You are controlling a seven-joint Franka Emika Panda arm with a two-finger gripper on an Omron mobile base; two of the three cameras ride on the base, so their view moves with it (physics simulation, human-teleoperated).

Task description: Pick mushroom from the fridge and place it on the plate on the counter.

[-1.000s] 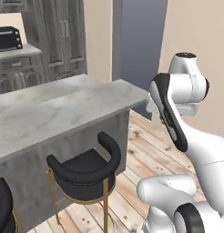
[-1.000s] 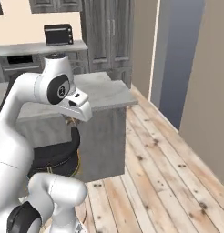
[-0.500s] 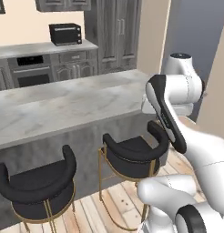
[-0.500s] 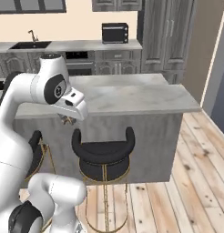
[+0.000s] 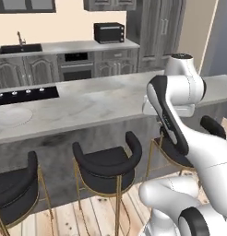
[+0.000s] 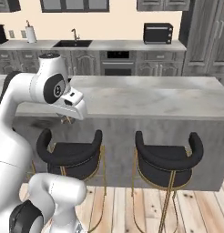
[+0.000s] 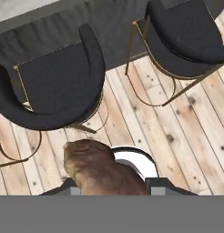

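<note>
Brown mushroom (image 7: pixel 98 170) sits pinched in the gripper (image 7: pixel 109 184), which should carry it gently to the plate (image 5: pixel 11 116) at nine o'clock.

The arm (image 5: pixel 189 138) is glossy white, built of thick rounded segments; a long dark grey-black band runs along one link, and round black caps close the joints, one ringed in white at the wrist in the right base view; a squared white hand block carries the pincer (image 6: pixel 67 119), small and dark.
</note>
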